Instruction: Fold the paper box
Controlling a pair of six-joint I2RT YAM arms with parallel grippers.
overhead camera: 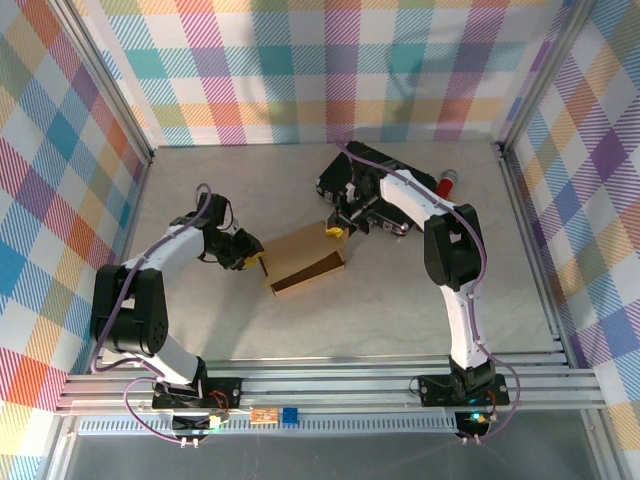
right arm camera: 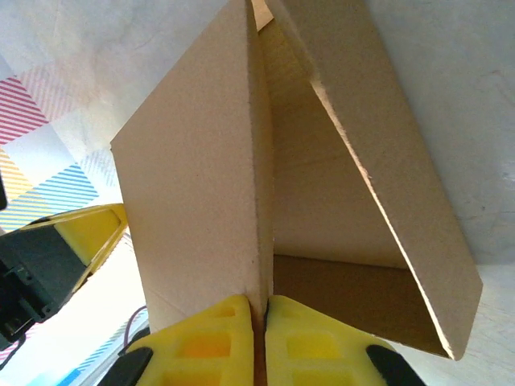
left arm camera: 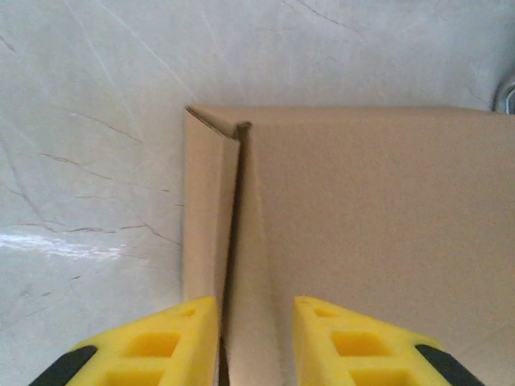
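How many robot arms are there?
2. The left arm bends in from the left toward the left end of the brown box; the right arm reaches from the right to its far right corner.

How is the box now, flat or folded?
Partly folded: the box has walls standing up, one pinched in the right hand.

The paper box is plain brown cardboard, matt, with a faintly grainy face and rough cut edges. My right fingertips and left fingertips are bright yellow moulded plastic, smooth with a dull sheen. The table is pale, veined, smooth and lightly glossy. The frame rails look like brushed metal.
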